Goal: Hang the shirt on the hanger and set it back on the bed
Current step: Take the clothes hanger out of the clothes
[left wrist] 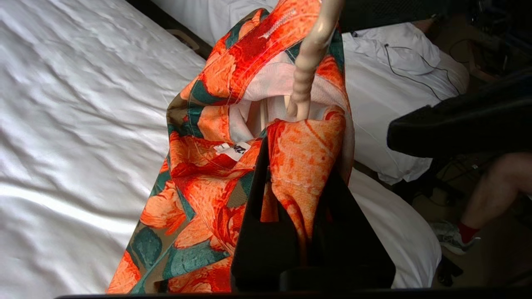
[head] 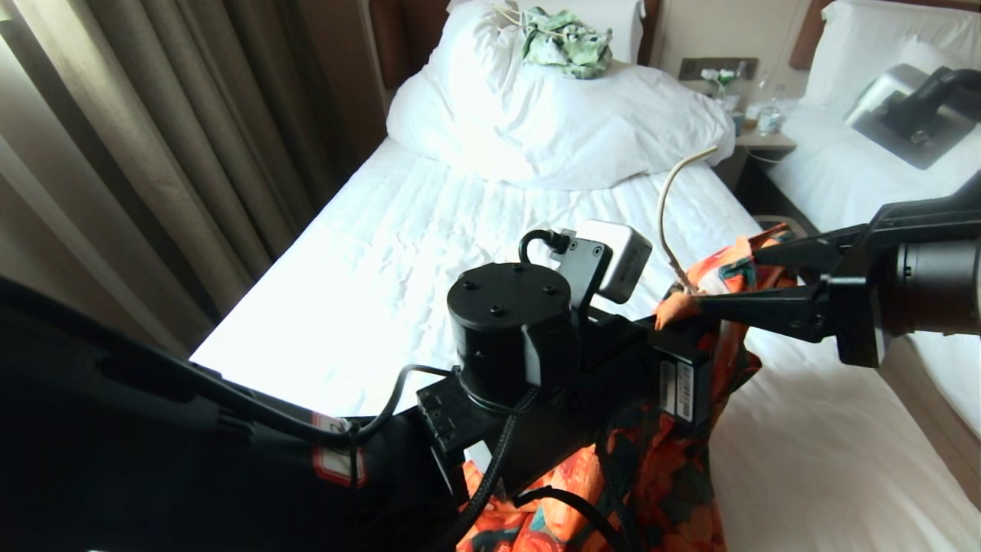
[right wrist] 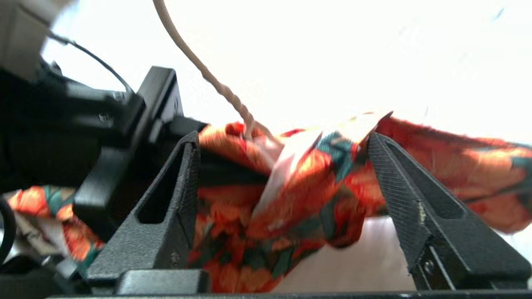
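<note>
The single bed with rumpled white sheet [head: 398, 253] fills the left; the left gripper [left wrist: 305, 174] is clenched on a fold of the orange-flowered, green-leaved shirt [left wrist: 199, 195], which hangs lengthwise down beside the mattress edge; the thin cream wire hanger [head: 665, 218] rises from the collar, hook pointing toward the pillows; the right gripper [right wrist: 282, 145] stands spread around the collar, gripping nothing.

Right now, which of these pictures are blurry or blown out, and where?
Right wrist view: the shirt is smeared by motion blur, and the background behind the hanger is blown out to white. Head view: the bed sheet glares near the curtain, and the left arm is almost black. Left wrist view: sharp, with soft shadows in the sheet's wrinkles.
</note>
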Controlling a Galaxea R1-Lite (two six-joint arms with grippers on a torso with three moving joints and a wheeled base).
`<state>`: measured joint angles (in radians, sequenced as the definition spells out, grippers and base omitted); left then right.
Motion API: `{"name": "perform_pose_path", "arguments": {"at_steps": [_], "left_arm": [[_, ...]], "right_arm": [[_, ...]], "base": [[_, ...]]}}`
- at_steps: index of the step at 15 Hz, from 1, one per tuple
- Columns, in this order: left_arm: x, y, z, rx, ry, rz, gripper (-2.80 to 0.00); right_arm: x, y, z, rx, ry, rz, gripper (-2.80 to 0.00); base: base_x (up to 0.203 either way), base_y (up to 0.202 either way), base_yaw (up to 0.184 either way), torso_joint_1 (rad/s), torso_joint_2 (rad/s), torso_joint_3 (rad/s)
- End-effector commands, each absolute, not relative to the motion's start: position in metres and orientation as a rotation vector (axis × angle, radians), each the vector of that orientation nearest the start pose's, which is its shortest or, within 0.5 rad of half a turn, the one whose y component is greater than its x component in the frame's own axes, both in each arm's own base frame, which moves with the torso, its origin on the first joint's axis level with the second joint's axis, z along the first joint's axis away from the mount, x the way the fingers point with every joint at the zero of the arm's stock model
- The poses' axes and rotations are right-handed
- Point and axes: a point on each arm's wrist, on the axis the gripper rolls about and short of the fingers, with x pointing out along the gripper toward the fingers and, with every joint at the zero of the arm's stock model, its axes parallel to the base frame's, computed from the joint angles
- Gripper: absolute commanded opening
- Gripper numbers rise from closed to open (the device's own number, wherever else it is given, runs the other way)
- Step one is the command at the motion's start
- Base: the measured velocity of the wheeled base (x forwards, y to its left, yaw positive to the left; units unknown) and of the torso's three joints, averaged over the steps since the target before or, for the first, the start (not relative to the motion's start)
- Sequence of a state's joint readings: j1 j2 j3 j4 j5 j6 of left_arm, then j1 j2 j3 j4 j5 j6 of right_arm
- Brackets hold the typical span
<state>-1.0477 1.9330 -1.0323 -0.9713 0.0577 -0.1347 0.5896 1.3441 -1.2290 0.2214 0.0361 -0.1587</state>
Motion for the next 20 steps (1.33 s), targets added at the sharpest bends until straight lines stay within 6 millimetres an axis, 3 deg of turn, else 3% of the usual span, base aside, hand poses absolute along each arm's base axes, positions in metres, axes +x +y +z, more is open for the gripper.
{"name": "perform_pose_path", "arguments": {"at_steps": [1, 10, 18, 19, 20], "left_arm": [[0.189, -0.325, 0.198, -0.165, 0.0, -0.992, -2.8], [0.187, -0.321, 0.202, -0.168, -0.007, -0.991, -2.8], [0.187, -0.316, 0.208, -0.172, -0.02, -0.998, -2.8], [0.187, -0.315, 0.208, -0.17, -0.019, -0.997, -2.8], [0.187, -0.314, 0.207, -0.169, -0.018, -0.996, -2.8]], "right_arm": [[0.172, 0.124, 0.31, -0.249, 0.244, 0.664, 0.0], [0.165, 0.139, 0.304, -0.256, 0.12, 0.73, 0.0], [0.18, 0.15, 0.296, -0.261, 0.124, 0.681, 0.0], [0.182, 0.151, 0.297, -0.251, 0.105, 0.678, -2.8], [0.182, 0.152, 0.297, -0.247, 0.1, 0.677, -2.8]], "base": [[0.0, 0.0, 0.0, 0.0, 0.0, 0.0], [0.0, 0.0, 0.0, 0.0, 0.0, 0.0], [0.0, 0.0, 0.0, 0.0, 0.0, 0.0], [0.0, 0.0, 0.0, 0.0, 0.0, 0.0], [0.0, 0.0, 0.0, 0.0, 0.0, 0.0]]}}
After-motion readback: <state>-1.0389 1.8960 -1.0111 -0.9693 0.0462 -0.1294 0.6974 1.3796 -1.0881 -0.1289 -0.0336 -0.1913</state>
